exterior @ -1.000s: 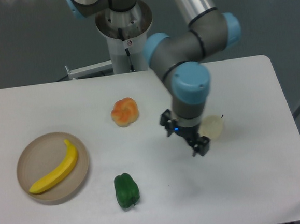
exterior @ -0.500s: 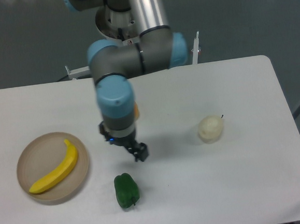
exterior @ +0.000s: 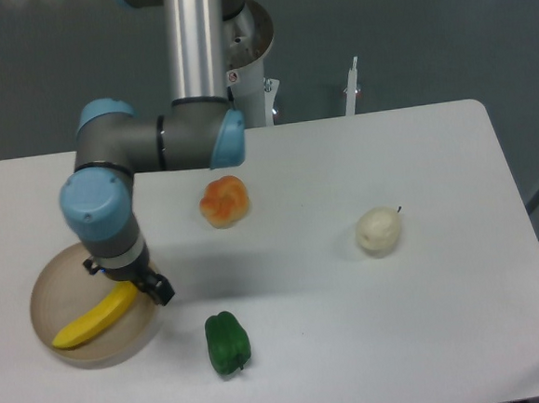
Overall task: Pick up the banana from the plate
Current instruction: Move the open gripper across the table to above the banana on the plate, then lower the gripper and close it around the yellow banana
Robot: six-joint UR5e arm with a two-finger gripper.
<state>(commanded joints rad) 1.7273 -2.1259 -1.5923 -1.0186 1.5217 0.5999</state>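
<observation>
The bright yellow banana (exterior: pixel 90 317) lies across the beige plate (exterior: pixel 54 293) at the table's front left. My gripper (exterior: pixel 126 278) hangs straight above the banana's upper end and the plate's right side, and hides that end. One dark finger (exterior: pixel 160 290) shows at the plate's right rim, and another dark tip shows at the left. The jaws look spread, with nothing held between them. How high the gripper is over the banana is hard to tell.
A green pepper (exterior: pixel 227 343) lies just right of the plate, near the front. An orange lumpy fruit (exterior: pixel 224 201) sits behind, at the middle. A pale round fruit (exterior: pixel 378 230) lies to the right. The arm's base stands at the table's back edge.
The arm has swept left across the table, from beside the pale fruit, past the orange fruit, to above the plate. The banana and the other objects have not moved.
</observation>
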